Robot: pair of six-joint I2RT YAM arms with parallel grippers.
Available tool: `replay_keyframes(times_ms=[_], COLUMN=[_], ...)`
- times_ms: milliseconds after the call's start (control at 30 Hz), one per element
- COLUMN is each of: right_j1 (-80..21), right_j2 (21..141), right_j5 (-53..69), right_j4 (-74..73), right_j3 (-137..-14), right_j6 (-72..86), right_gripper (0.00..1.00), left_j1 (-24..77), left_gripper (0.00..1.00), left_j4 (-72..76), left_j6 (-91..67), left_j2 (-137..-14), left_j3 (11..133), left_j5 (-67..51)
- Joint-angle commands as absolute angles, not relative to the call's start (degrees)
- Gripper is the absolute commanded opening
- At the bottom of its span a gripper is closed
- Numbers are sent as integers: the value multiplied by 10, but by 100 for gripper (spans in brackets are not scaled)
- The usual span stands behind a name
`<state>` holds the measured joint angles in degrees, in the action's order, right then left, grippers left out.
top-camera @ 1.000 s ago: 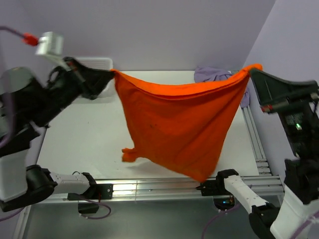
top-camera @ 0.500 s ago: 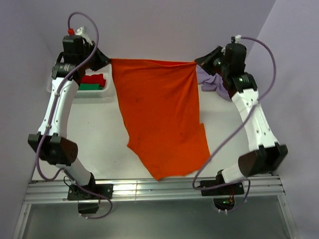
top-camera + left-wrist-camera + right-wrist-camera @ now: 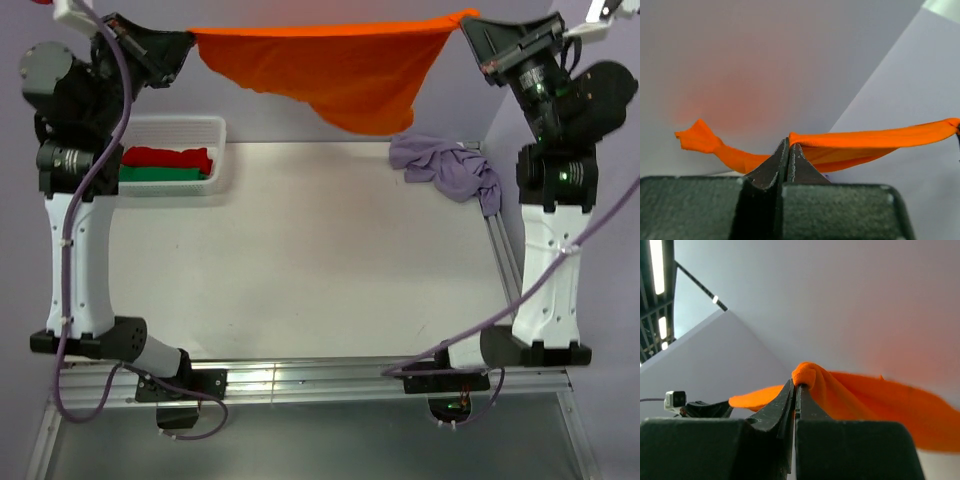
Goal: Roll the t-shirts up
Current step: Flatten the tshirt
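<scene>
Both arms raised high above the table (image 3: 300,260); orange t-shirt (image 3: 330,70) strung between them in the air, well clear of the surface, top edge pulled nearly straight from gripper to gripper, the rest sagging in a fold right of centre. Left gripper (image 3: 186,40) — jaws pressed together on the shirt's left corner; left wrist view shows fabric caught at the fingertips, a short tail poking out to one side. Right gripper (image 3: 466,22) likewise pinched tight on the right corner — a bunched knot of cloth at the tips. Lilac t-shirt (image 3: 450,170) lies crumpled at the far right of the table, apart from both grippers; white basket (image 3: 216,128) at far left holds a folded red cloth (image 3: 165,157) and green cloth (image 3: 160,175), the red behind the green.
</scene>
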<state>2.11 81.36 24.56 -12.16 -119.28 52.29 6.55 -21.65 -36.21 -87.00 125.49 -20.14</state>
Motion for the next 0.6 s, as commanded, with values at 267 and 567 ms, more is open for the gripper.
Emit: replay_keyframes(times_ms=[267, 567], right_j1=[68, 68], right_j2=[639, 497], right_j5=[300, 176], right_j4=[-26, -210], right_j3=[-634, -397], right_j6=[582, 530], right_gripper=[0, 0], left_j1=[76, 275], left_gripper=[0, 0], left_j4=[-92, -155], left_j6=[-344, -399], left_j2=[-734, -632], left_j3=[750, 525], left_j5=[-244, -154])
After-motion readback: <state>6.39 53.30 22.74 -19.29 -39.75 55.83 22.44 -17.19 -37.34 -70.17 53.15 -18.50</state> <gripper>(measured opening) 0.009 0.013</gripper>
